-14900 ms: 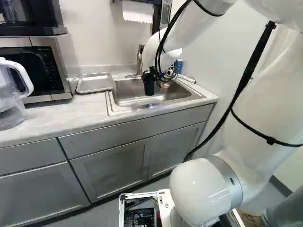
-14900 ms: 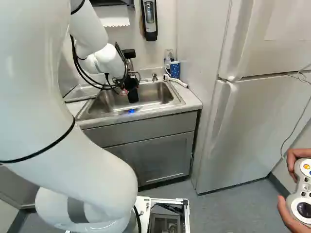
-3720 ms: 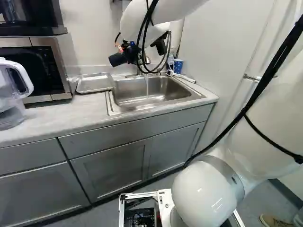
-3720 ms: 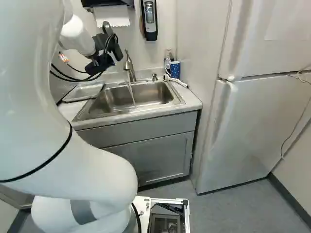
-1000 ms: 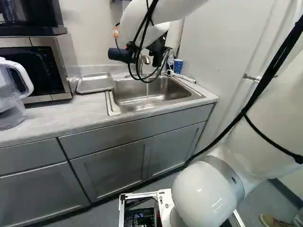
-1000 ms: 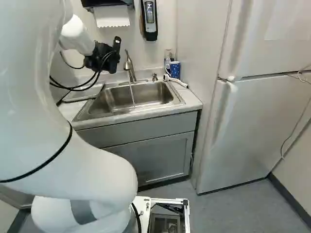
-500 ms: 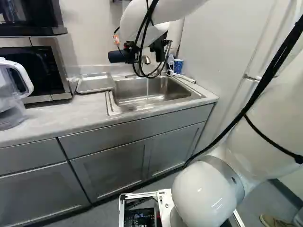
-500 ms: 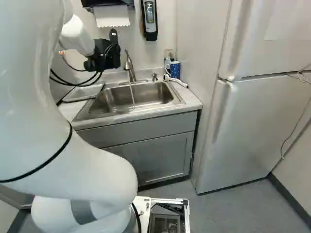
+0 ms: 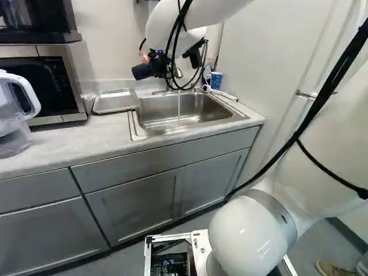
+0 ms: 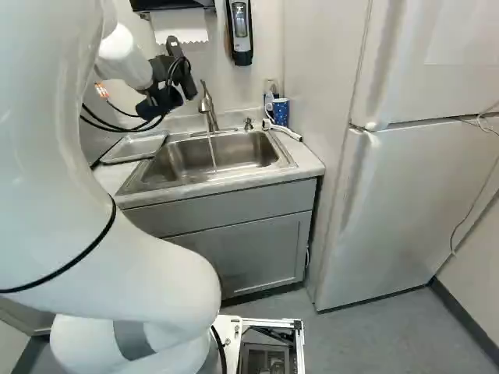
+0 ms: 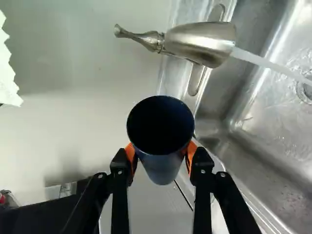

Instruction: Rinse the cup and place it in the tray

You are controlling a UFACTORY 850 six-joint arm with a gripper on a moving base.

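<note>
Blue cup (image 11: 162,168) inside end effector (image 9: 158,62)

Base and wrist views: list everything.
Cup: 1, dark blue, gripped
Spotted cup: 1, blue, beside bottle
Bottle: 1, clear, behind sink
Tray: 1, silver, beside sink
Sink: 1, silver, counter
Faucet: 1, silver, behind sink
Counter: 1, grey, atop cabinets
Cabinets: several, grey, below counter
Microwave: 1, silver, counter
Appliance: 1, black, atop microwave
Pitcher: 1, clear, counter
Paper towel: 1, white, wall
Dispenser: 1, black, wall
Fridge: 1, pale, beside counter
Arm: 1, white, foreground
Gripper: 1, black, round cup
</note>
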